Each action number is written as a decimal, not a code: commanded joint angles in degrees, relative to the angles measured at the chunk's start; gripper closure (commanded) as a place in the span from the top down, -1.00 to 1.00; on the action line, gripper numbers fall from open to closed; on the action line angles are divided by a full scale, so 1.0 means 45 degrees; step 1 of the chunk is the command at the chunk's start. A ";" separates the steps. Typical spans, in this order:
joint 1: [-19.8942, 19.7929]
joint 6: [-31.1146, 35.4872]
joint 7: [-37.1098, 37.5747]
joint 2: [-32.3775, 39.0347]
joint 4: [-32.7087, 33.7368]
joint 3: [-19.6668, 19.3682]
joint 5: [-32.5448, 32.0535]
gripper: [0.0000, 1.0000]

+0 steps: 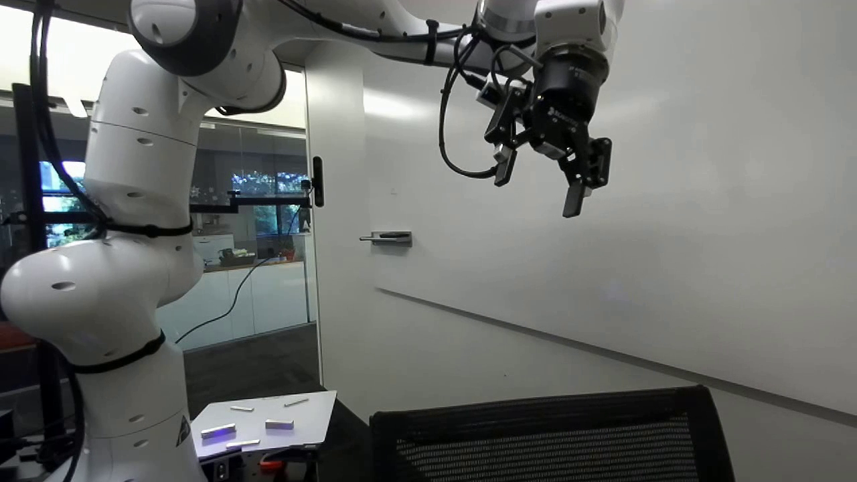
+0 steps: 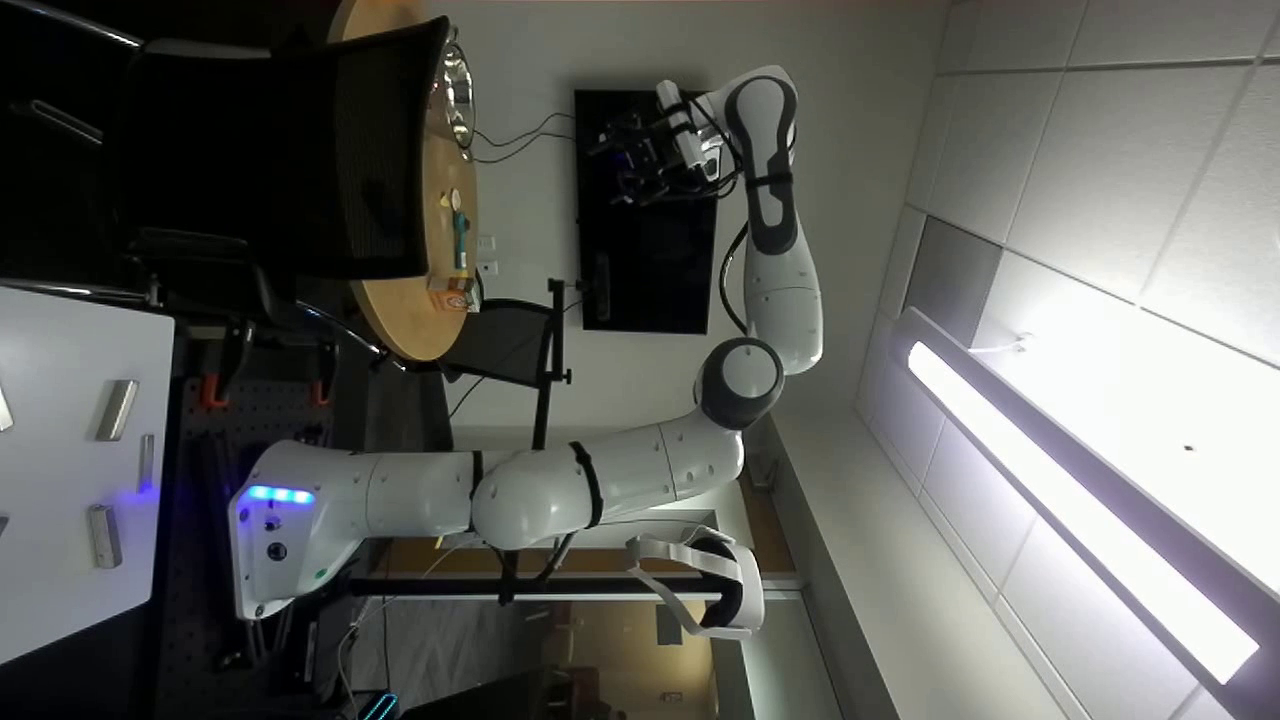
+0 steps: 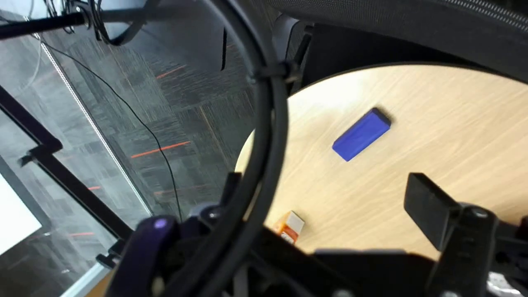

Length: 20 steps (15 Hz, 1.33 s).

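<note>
My gripper [image 1: 539, 191] is open and empty, high in the air with its fingers pointing down. It also shows in an exterior view that stands on its side [image 2: 618, 172] and in the wrist view [image 3: 325, 183]. A round wooden table [image 3: 412, 161] lies below it, also seen in an exterior view [image 2: 405, 325]. A blue block [image 3: 361, 134] lies on the table, apart from the fingers. An orange and white box [image 3: 291, 227] stands near it, partly hidden by the gripper; it also shows in an exterior view [image 2: 452, 293]. Black cables hide part of one finger in the wrist view.
A black mesh chair [image 1: 549, 442] stands by the table. A shiny bowl [image 2: 458, 95] and a teal object [image 2: 460, 238] are on the table. A white board [image 1: 258, 423] with several metal bars is by the robot base. A black screen [image 2: 645, 265] hangs on the wall.
</note>
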 commanded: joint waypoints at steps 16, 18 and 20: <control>-0.1557 0.4397 0.7465 -0.2048 -0.4824 -0.1026 0.0172 1.00; -0.1541 0.5315 0.7226 -0.2253 -0.5423 -0.0906 -0.0385 1.00; -0.1568 0.6053 0.7106 -0.2396 -0.5935 -0.0790 -0.0595 1.00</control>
